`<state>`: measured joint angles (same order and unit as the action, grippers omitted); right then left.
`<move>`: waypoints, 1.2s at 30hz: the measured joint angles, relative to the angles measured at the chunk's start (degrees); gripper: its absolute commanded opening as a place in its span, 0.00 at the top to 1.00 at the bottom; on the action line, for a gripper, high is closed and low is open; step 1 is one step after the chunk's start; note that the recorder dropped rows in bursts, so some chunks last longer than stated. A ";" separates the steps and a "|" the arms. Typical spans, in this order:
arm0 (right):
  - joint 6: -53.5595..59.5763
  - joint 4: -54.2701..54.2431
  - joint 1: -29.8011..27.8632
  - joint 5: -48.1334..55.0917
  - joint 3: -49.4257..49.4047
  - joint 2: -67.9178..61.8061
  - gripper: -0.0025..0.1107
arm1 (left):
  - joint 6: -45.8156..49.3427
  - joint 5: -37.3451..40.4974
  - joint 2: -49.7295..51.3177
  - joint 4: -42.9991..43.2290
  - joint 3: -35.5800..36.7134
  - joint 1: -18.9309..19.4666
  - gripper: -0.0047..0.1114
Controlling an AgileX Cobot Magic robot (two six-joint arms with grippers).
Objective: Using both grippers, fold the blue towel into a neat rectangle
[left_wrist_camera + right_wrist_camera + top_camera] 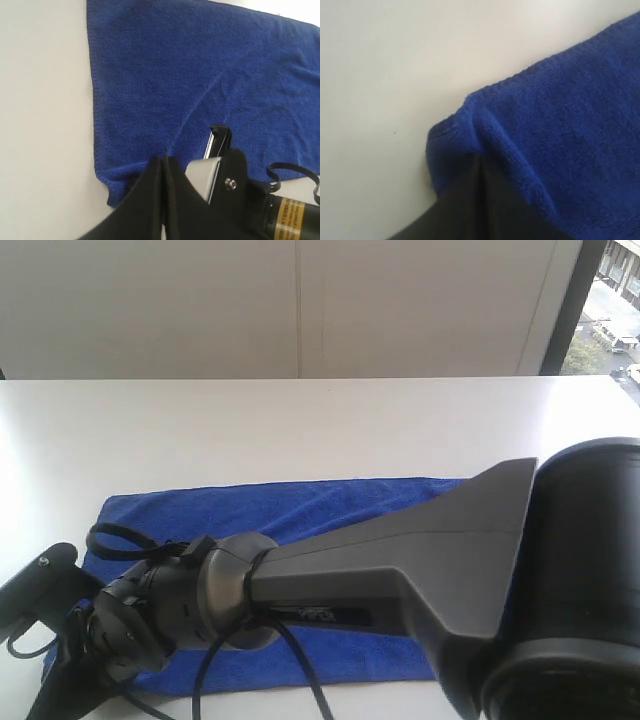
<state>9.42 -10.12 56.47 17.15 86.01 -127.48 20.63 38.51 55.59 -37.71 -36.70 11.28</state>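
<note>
The blue towel point(330, 508) lies spread on the white table, its long side running left to right. My right arm reaches across it to the towel's near left end, where its wrist point(190, 600) hides the fingers. In the right wrist view my right gripper point(480, 156) is shut on a bunched corner of the towel point(570, 125). In the left wrist view my left gripper point(163, 159) is shut over the towel point(175, 65) close to a corner, and a crease runs away from its tips. The right arm's silver-faced end point(204, 172) sits just beside it.
The white table point(320, 420) stretches behind the towel to a pale wall, with a window at the far right. The right arm's big grey link point(420, 560) and black base joint point(580, 580) cover the towel's near right part. Black cables point(300, 670) hang near the front edge.
</note>
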 measured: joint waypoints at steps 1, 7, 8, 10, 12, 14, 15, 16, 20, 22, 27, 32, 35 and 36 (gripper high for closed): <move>0.00 0.00 0.09 -0.14 0.00 0.00 0.98 | 0.00 0.00 0.00 0.00 0.00 0.00 0.96; 0.00 0.22 0.23 0.22 -0.13 1.53 0.98 | 0.00 0.00 0.00 -0.09 0.00 0.00 0.96; 0.00 0.22 0.23 0.22 -0.32 2.19 0.98 | 0.00 0.00 0.00 -0.09 0.00 0.00 0.96; 0.00 0.22 0.23 -0.08 -0.32 3.43 0.98 | 0.00 0.00 0.00 -0.13 0.00 0.00 0.96; 0.00 0.22 0.37 -0.64 -0.32 4.42 0.98 | 0.00 -0.14 0.00 -0.22 0.00 0.00 0.96; -0.26 0.22 0.60 -0.88 -0.32 4.68 0.98 | 0.00 -0.13 0.00 -0.22 0.00 0.00 0.96; -0.37 0.22 0.87 -1.03 -0.32 4.68 0.98 | 0.00 -0.13 0.00 -0.22 0.00 0.00 0.96; -0.37 0.22 1.14 -1.19 -0.32 4.41 0.98 | 0.00 -0.23 0.00 -0.22 0.00 0.00 0.96; -0.37 0.22 2.24 -2.50 -0.32 2.84 0.98 | 0.00 -0.21 0.00 -0.22 0.00 0.00 0.96; -0.37 0.22 2.37 -2.61 -0.32 1.86 0.98 | 0.00 -0.21 0.00 -0.22 0.00 0.00 0.96; -0.37 0.22 2.37 -2.75 -0.32 0.33 0.98 | 0.00 -0.21 0.00 -0.22 0.00 0.00 0.96; -0.47 -0.59 2.37 -3.04 -0.32 0.11 0.98 | 0.00 -0.21 0.00 -0.22 0.00 0.00 0.96; -0.47 -1.69 2.79 -3.18 -0.32 0.01 0.98 | 0.00 -0.21 0.00 -0.22 0.00 0.00 0.96; -0.47 -1.93 3.03 -3.18 -0.32 0.08 0.98 | 0.00 -0.21 0.00 -0.22 0.00 0.00 0.96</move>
<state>8.94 -12.05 59.50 13.97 85.69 -127.41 20.63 38.31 55.59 -37.94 -36.70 11.28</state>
